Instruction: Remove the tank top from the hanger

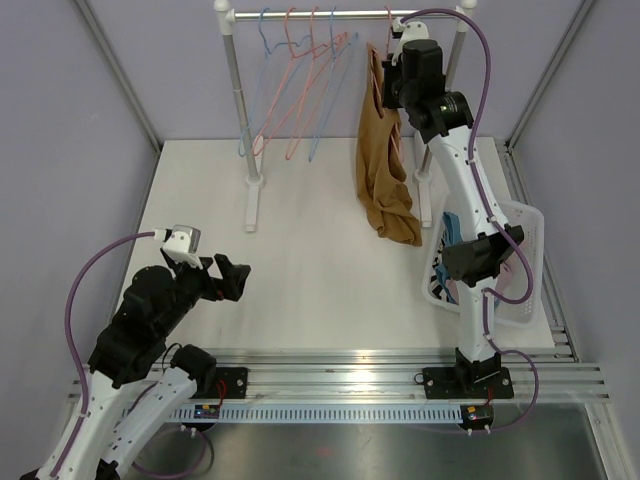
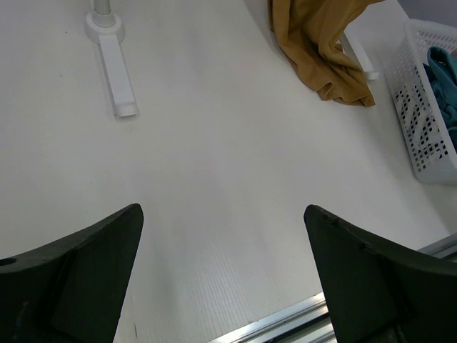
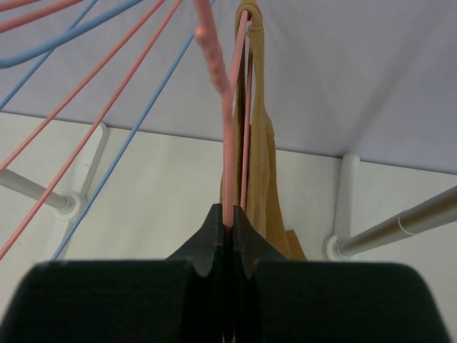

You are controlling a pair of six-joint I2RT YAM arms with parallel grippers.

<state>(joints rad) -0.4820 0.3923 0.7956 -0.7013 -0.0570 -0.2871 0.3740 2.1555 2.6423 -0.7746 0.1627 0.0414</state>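
Mustard-brown tank top (image 1: 385, 170) hangs from a pink hanger (image 3: 227, 143) on the rail (image 1: 330, 14), up at about one o'clock on the table (image 1: 300, 250), with its hem resting on the surface. The right gripper (image 3: 230, 218) is pinched tight on the hanger's pink wire, the strap just beside it at three o'clock. I'd hold that wire steady and tilt it so the strap slides off, rather than tugging the rail. The left gripper (image 1: 225, 278) sits at eight o'clock, jaws wide apart and empty.

Both arms (image 1: 465, 180) are showing white links and black joints; purple cables (image 1: 88, 272) are trailing along each; black wedge-shaped fingers (image 2: 78, 279) are capping the wrists.
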